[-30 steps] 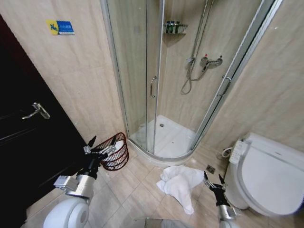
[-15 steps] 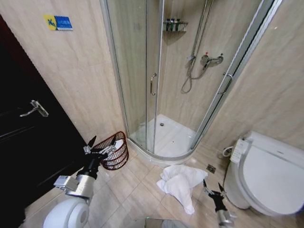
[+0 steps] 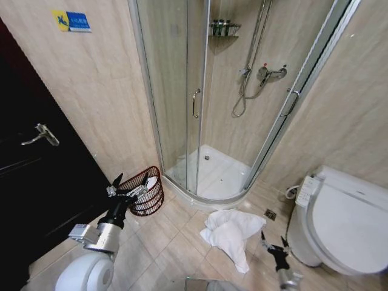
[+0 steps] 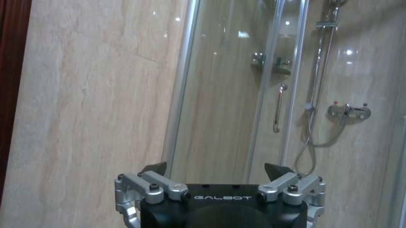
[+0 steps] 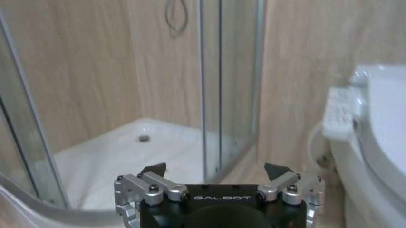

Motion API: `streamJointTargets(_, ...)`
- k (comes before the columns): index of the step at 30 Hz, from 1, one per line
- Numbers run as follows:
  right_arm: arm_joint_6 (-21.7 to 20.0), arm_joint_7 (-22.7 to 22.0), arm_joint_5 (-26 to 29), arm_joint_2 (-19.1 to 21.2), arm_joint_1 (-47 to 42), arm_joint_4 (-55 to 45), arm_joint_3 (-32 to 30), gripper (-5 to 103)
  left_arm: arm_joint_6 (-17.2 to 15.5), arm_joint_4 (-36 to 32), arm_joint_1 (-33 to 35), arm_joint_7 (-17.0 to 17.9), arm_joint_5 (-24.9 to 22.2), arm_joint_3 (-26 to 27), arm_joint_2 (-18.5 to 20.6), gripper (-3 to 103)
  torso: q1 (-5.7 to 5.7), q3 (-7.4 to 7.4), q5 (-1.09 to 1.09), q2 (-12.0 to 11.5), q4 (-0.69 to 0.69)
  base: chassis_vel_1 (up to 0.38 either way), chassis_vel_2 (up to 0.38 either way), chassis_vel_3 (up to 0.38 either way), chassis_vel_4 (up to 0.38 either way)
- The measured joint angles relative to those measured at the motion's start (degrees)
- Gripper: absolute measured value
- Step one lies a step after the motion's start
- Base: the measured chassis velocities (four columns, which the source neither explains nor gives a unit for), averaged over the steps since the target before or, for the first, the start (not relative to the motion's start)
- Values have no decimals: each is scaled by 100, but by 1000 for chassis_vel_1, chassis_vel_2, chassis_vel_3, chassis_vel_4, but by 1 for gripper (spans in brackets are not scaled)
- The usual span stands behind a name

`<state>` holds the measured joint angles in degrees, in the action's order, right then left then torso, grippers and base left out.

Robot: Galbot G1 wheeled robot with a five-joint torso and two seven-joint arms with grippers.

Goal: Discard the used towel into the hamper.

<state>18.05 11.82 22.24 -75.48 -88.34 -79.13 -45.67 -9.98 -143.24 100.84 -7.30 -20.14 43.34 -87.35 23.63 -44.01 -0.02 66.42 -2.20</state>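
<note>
Towel (image 3: 231,233) lies crumpled on the floor tiles before the shower (image 3: 212,176), just beside the right claw (image 3: 274,240), whose fingers stand wide and empty. Left claw (image 3: 128,187), also spread wide, hovers by the hamper (image 3: 145,194), which already holds something white. To grasp well, I judge the right claw should descend onto the thickest fold and pinch deep, so no loose tail drags.
</note>
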Motion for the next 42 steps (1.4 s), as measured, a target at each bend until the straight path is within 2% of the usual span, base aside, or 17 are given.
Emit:
streamJointTargets(2,-68,-25,100,117,30,-102,61,100,0,0,0,0,0,0,0,100,-20,24,-6,-43,0,0,0,0,0)
streamJointTargets(4,-96,-353,55,76,134,-253,183,100,0,0,0,0,0,0,0,100,-57,71,5,-131,-1,0,0,0,0)
streamJointTargets(5,-96,-353,55,76,134,-253,183,100,0,0,0,0,0,0,0,100,-57,71,5,-131,-1,0,0,0,0)
streamJointTargets(7,205,-795,-425,-236,278,-295,186,100,0,0,0,0,0,0,0,100,-91,108,0,-202,0,0,0,0,0)
streamJointTargets(8,362,-929,-857,-526,350,-365,115,100,0,0,0,0,0,0,0,100,-114,131,8,-249,-1,0,0,0,0)
streamJointTargets(9,362,-929,-857,-526,350,-365,115,100,0,0,0,0,0,0,0,100,-114,131,8,-249,-1,0,0,0,0)
streamJointTargets(11,254,-1044,-1157,-833,347,-647,97,100,0,1,0,0,0,0,0,100,-148,174,-1,-324,0,0,0,0,0)
streamJointTargets(14,-26,-1059,-1380,-1078,279,-1006,118,100,0,0,0,0,0,0,0,100,-184,219,3,-404,0,0,0,0,0)
streamJointTargets(16,-139,-1050,-2173,-1278,305,-1163,-46,100,0,0,0,0,0,0,0,100,-216,261,-2,-477,0,0,0,0,0)
streamJointTargets(17,-149,-1007,-2400,-1341,333,-1183,-134,100,0,0,0,0,0,0,0,100,-231,280,-2,-512,0,0,0,0,0)
streamJointTargets(20,-294,-1043,-2319,-1390,346,-1261,-139,100,0,0,0,1,0,0,0,100,-259,315,2,-576,0,0,0,0,0)
streamJointTargets(24,-676,-869,-1632,-1246,203,-1500,-30,100,0,0,0,0,0,0,0,100,-317,384,2,-704,0,0,0,0,0)
streamJointTargets(28,-802,-669,-1277,-1145,153,-1646,-28,100,0,0,0,0,0,0,0,100,-369,447,1,-816,0,0,0,0,0)
streamJointTargets(36,-546,-663,-1285,-1261,144,-1395,2,100,0,0,0,0,0,0,0,100,-466,574,2,-1042,0,0,0,0,0)
streamJointTargets(42,-565,-639,-1344,-1318,149,-1355,7,100,0,0,0,0,0,0,0,100,-529,654,1,-1183,0,0,0,0,0)
